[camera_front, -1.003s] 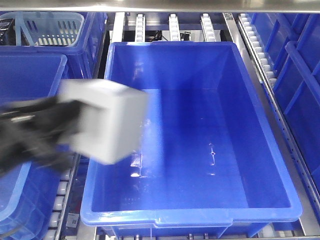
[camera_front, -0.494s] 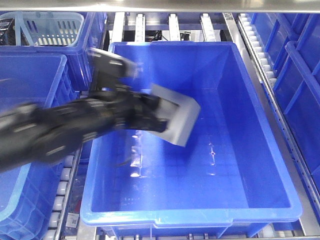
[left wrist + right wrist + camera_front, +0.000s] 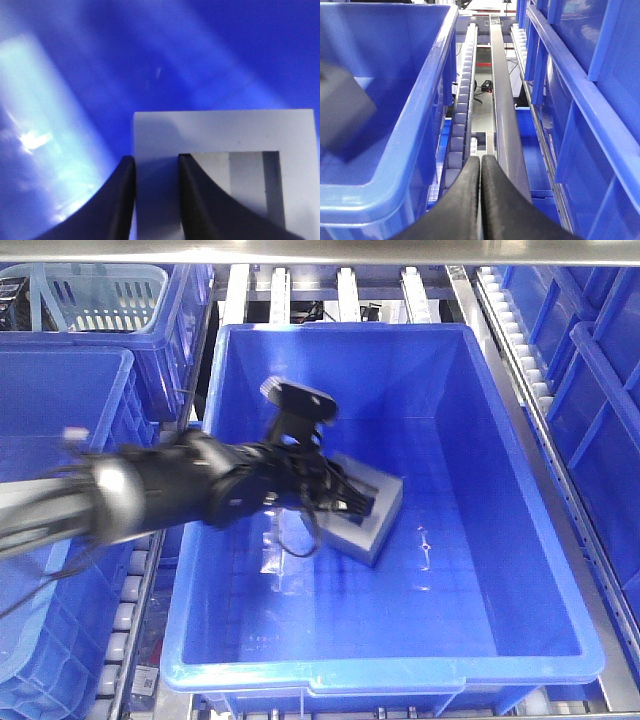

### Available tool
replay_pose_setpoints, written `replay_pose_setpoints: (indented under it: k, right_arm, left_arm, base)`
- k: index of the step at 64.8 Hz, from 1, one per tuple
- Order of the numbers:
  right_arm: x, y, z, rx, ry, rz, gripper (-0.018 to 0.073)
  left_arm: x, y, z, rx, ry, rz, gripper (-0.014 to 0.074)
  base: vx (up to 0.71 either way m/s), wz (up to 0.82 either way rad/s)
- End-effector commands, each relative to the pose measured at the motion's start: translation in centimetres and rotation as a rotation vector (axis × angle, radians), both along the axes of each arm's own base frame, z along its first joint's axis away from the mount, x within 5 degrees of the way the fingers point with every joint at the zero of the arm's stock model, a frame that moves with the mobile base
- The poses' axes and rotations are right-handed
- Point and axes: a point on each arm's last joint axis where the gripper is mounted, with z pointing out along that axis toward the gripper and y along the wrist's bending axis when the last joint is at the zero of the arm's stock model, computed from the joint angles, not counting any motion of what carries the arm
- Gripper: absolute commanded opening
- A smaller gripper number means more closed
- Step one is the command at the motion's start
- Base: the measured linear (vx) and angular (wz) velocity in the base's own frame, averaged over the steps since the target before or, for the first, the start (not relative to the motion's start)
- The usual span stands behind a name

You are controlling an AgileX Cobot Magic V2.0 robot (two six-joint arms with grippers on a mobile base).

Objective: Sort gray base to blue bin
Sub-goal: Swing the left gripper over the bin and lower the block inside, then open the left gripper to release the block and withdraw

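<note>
The gray base [image 3: 378, 508] is a matte gray block with a square recess, tilted low inside the blue bin [image 3: 556, 570]. I cannot tell if it touches the floor. My left gripper [image 3: 347, 498] reaches in from the left and is shut on one wall of the base. In the left wrist view the gray base [image 3: 225, 132] fills the lower right; one finger [image 3: 120, 200] is outside the wall, the other in the recess, the left gripper [image 3: 155, 167] clamping it. My right gripper [image 3: 480, 162] is shut on nothing, outside the blue bin [image 3: 420, 115].
A pale slotted basket [image 3: 95, 295] sits in a blue tote at the back left. Another blue tote [image 3: 50, 400] borders the bin's left side, and more stand on the right [image 3: 600, 390]. Roller rails [image 3: 462, 115] and a metal bar [image 3: 502, 100] run beside the bin.
My left arm has carried the gray base from left of the bin, over its rim, and down into the middle of the bin. The base is now lower and tilted.
</note>
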Motion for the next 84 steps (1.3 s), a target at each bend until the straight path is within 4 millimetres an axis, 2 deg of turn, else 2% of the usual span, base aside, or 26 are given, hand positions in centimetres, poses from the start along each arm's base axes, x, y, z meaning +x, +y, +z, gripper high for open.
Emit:
replay_pose_setpoints:
  k: [1, 15, 24, 35, 42, 64, 84]
  right_arm:
    - [0.0, 0.0, 0.2, -0.011, -0.071, 0.000, -0.0009]
    - [0.0, 0.0, 0.2, -0.011, -0.071, 0.000, -0.0009]
    - [0.0, 0.0, 0.2, -0.011, -0.071, 0.000, -0.0009]
    - [0.0, 0.0, 0.2, -0.011, -0.071, 0.000, -0.0009]
    - [0.0, 0.0, 0.2, -0.011, -0.071, 0.000, -0.0009]
    - [0.0, 0.0, 0.2, -0.011, -0.071, 0.000, -0.0009]
    - [0.0, 0.0, 0.2, -0.011, -0.071, 0.000, -0.0009]
  left_arm:
    - [0.7, -0.7, 3.7, -0.107, -0.115, -0.002, 0.0032]
    - [1.4, -1.2, 2.7, -0.077, -0.087, -0.001, 0.0108]
    - [1.4, -1.2, 2.7, -0.076, -0.087, -0.001, 0.0230]
    - [1.3, -1.2, 2.8, -0.072, -0.083, 0.000, 0.0424]
    - [1.1, -0.9, 3.5, -0.070, -0.081, 0.003, 0.0493]
    - [-1.2, 0.8, 7.3, -0.086, -0.108, 0.007, 0.0488]
    - [-6.1, 4.4, 9.3, -0.126, -0.177, -0.011, 0.0431]
  base:
    - [0.00, 0.00]
    - [0.00, 0.00]
    - [0.00, 0.00]
    - [0.00, 0.00]
    - [0.00, 0.00]
    - [0.00, 0.00]
    - [0.00, 0.00]
